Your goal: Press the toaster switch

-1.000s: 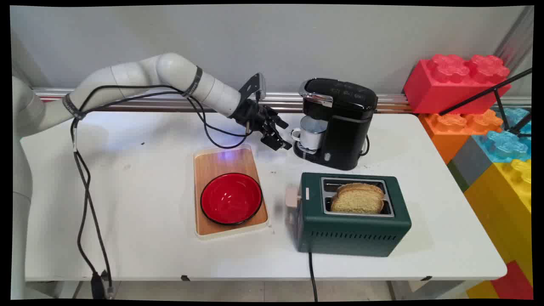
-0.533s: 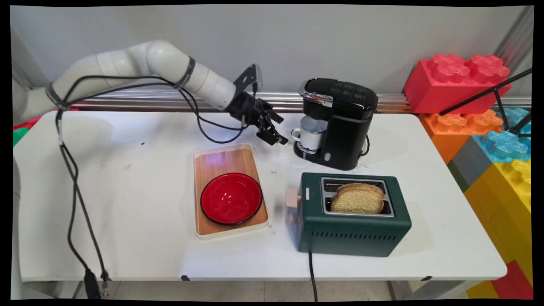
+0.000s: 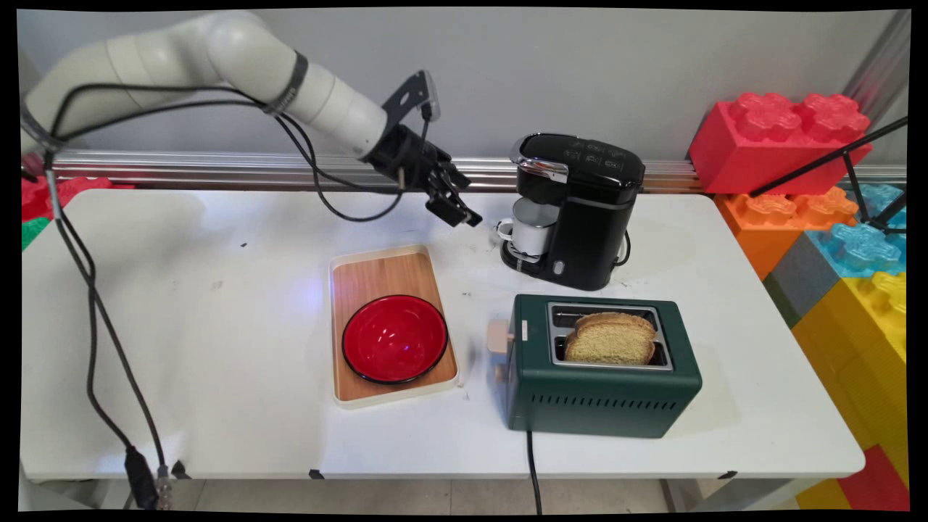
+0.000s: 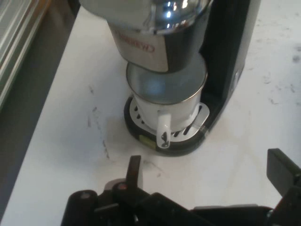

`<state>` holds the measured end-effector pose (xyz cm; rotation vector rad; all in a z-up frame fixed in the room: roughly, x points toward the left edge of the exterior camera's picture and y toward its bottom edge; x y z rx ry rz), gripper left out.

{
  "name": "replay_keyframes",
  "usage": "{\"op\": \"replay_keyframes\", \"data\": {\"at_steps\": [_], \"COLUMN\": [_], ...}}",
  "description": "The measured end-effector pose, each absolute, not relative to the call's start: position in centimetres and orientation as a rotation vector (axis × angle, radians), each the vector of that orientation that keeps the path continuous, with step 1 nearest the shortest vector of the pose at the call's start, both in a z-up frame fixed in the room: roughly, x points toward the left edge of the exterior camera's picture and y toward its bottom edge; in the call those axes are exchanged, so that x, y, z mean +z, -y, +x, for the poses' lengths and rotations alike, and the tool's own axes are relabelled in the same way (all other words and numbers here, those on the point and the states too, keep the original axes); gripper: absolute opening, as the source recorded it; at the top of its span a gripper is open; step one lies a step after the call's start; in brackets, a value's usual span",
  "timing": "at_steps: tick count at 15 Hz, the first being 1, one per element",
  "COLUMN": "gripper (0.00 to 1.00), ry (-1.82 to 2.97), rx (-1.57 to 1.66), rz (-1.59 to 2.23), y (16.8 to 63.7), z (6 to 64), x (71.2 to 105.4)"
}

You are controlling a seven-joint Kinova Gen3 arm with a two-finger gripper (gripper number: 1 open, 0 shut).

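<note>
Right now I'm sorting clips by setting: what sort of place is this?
Probably a robotics lab staged as a breakfast kitchen. A coffee maker holding a white mug and a green toaster with bread sit on a white table, beside giant toy blocks.

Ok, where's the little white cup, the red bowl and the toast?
white cup (image 4: 162, 106): hand view, on its side wall above the handle.
red bowl (image 3: 394, 338): main view, middle of its inside.
toast (image 3: 610, 341): main view, on the front slice's face.
</note>
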<state>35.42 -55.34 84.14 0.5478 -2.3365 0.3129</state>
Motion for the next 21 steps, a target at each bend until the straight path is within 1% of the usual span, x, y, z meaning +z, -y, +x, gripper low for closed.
{"op": "replay_keyframes", "data": {"at_steps": [3, 6, 10, 14, 21], "gripper": [1.0, 1.0, 1.0, 1.0, 1.0], "ry": [2.351, 2.361, 2.372, 2.379, 2.386], "rx": [0.308, 0.292, 0.222, 0.13, 0.038], "rz": [0.567, 0.565, 0.554, 0.53, 0.482], "y": [54.1, 53.1, 50.3, 46.8, 42.4], "z": [35.3, 35.1, 34.2, 33.0, 31.2], "x": [87.0, 88.8, 91.5, 93.1, 94.0]}}
